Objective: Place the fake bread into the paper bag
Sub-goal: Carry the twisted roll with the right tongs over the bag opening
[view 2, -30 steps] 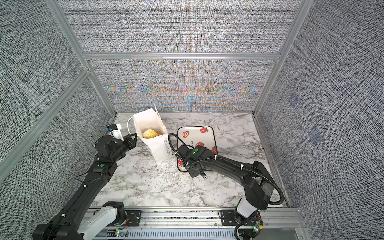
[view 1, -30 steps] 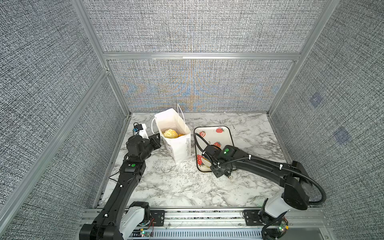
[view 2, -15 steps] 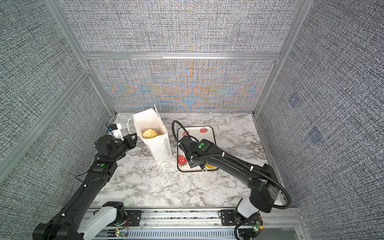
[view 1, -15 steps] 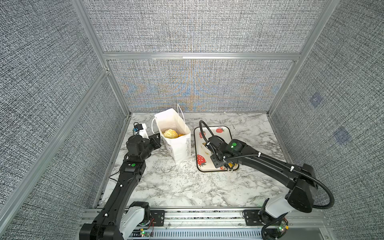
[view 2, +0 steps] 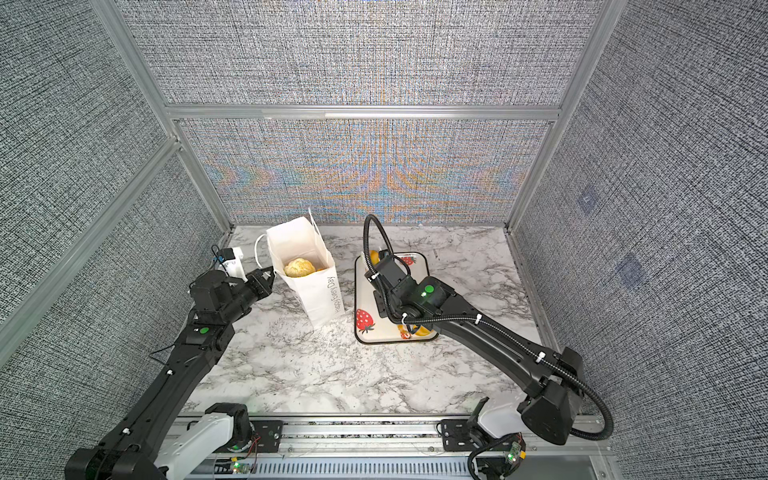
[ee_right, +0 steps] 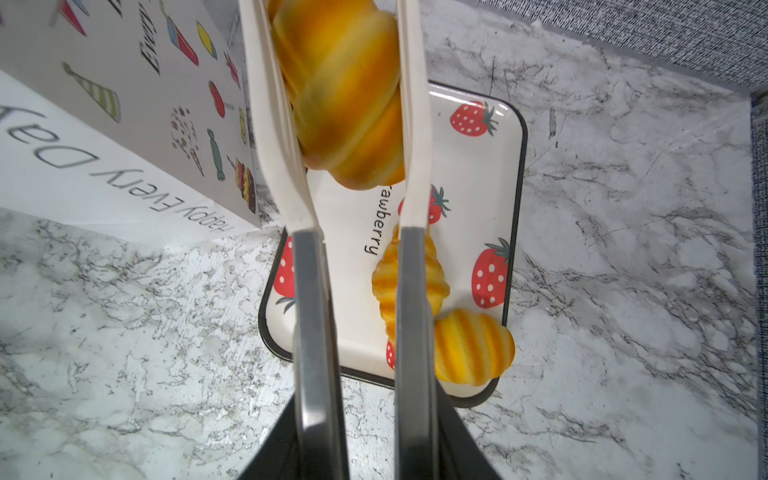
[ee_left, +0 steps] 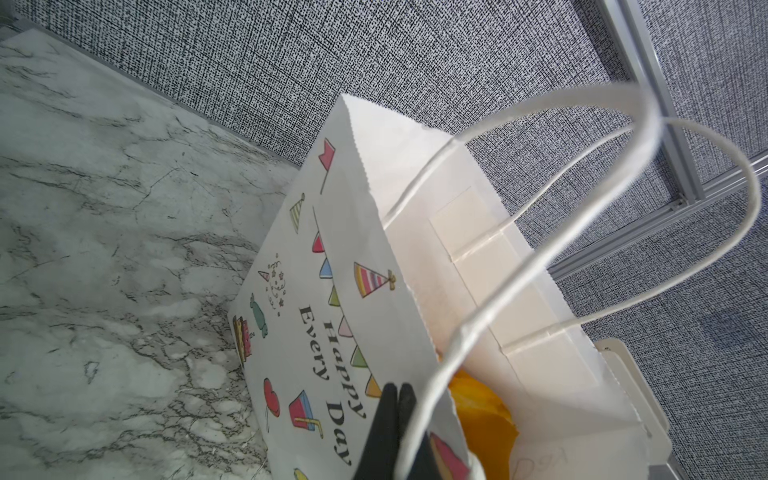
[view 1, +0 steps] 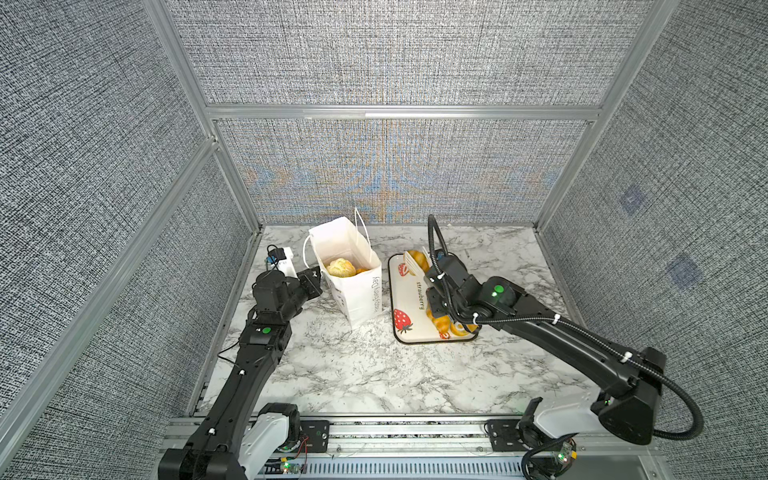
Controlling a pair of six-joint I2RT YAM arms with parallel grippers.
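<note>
The white paper bag (view 1: pixel 357 286) (view 2: pixel 316 286) stands open at the back left, with a round bun (view 1: pixel 340 267) (view 2: pixel 298 267) inside. My left gripper (view 1: pixel 318 272) (ee_left: pixel 398 399) is shut on the bag's left rim (ee_left: pixel 415 332). Held by my right gripper (view 1: pixel 415 262) (ee_right: pixel 332 83), which is shut on it with long white fingers (ee_right: pixel 274 124), is a braided loaf of fake bread (view 1: pixel 417 258) (ee_right: pixel 345 95). The loaf hangs above the far end of the strawberry tray (view 1: pixel 409 291) (ee_right: pixel 478 166). Two croissants (ee_right: pixel 440 286) (ee_right: pixel 473 345) lie at the tray's near end.
A small white box with a blue cable (view 1: pixel 284 255) sits behind my left wrist near the left wall. Grey fabric walls enclose the marble table (view 1: pixel 374 374) on three sides. An aluminium rail (view 1: pixel 395 428) runs along the front edge.
My right arm has swung from the tray's near left corner to its far end, carrying the loaf. The left arm and the bag have not moved.
</note>
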